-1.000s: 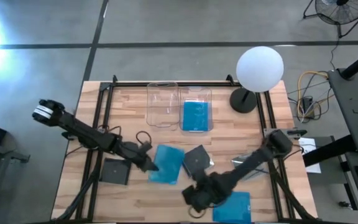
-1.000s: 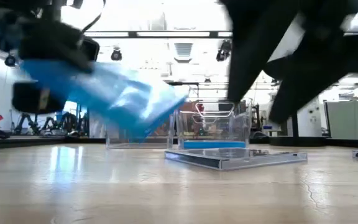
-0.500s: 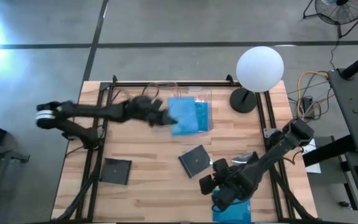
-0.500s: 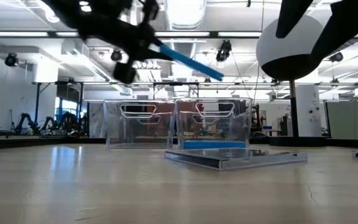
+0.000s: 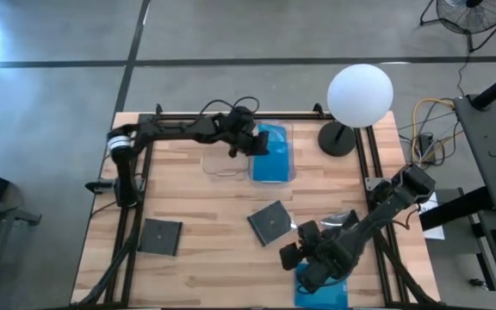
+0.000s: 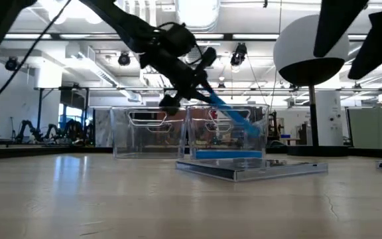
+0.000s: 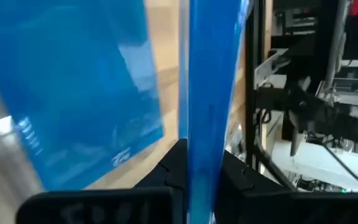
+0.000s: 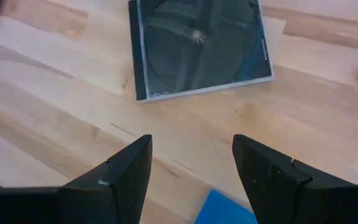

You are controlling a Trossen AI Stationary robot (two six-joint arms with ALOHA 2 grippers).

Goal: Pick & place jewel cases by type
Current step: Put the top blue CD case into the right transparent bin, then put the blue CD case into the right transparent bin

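1. Your left gripper (image 5: pixel 250 143), in the upper middle of the high view, is clenched on a blue jewel case (image 6: pixel 234 118), tilted edge-down over the right-hand clear bin (image 5: pixel 289 164). That bin already holds another blue case (image 5: pixel 270 164).
2. Lower the held case until its bottom edge is inside the bin walls, level it over the case below, then release; I judge that letting go while it leans risks it catching on the rim.
3. Your right gripper (image 8: pixel 191 165), at lower right of the high view, hangs with its jaws apart and empty above the surface (image 5: pixel 213 215), just short of a dark case (image 8: pixel 199 45). A further blue case (image 5: pixel 324 289) lies beneath that arm, and another dark case (image 5: pixel 161 236) at lower left.
4. A faint mark shows on the blue case in the left wrist view; you cannot read it. Other writing is visible near the same case's left edge.
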